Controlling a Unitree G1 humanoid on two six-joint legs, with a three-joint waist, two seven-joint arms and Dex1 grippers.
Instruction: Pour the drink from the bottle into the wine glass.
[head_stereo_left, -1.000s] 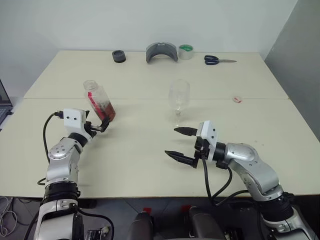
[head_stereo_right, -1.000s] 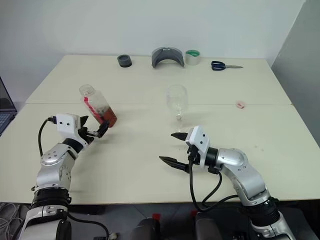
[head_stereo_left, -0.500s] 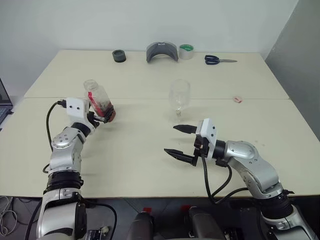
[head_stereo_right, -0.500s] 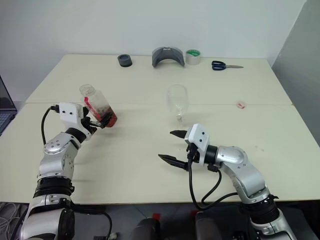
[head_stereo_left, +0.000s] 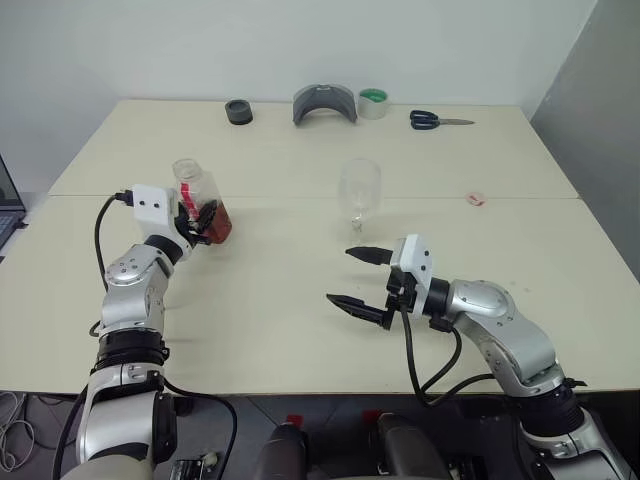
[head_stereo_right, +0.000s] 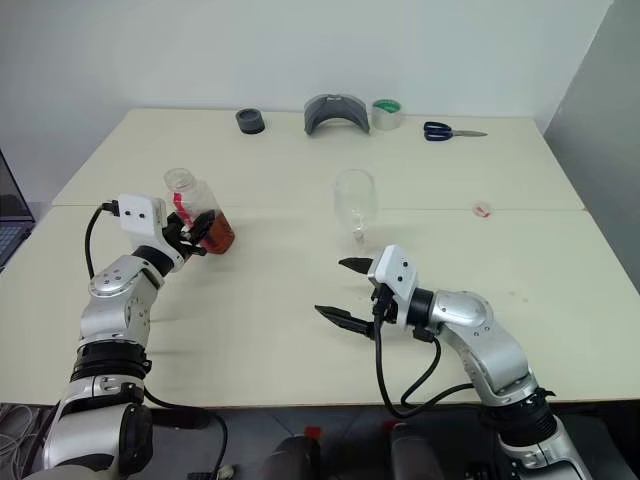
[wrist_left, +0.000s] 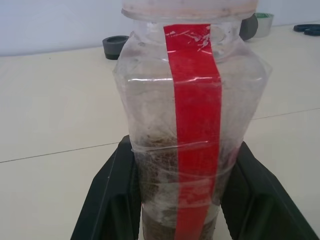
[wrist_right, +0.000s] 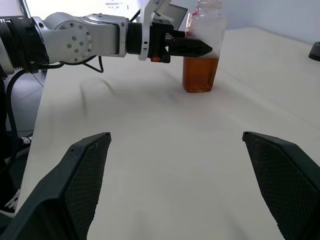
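The bottle, clear plastic with a red label strip, stands upright on the left of the table. The amber drink fills its lower part. My left gripper is shut on the bottle's lower body, one black finger on each side. The empty wine glass stands upright at the table's middle, apart from both arms. My right gripper hovers open just in front of the glass, pointing toward the bottle, with nothing between its fingers.
Along the table's far edge lie a black ring, a grey curved piece, a green tape roll and blue scissors. A small pink scrap lies to the right of the glass.
My left gripper has closed on the bottle. The left hand came slightly up and forward. The right arm kept still.
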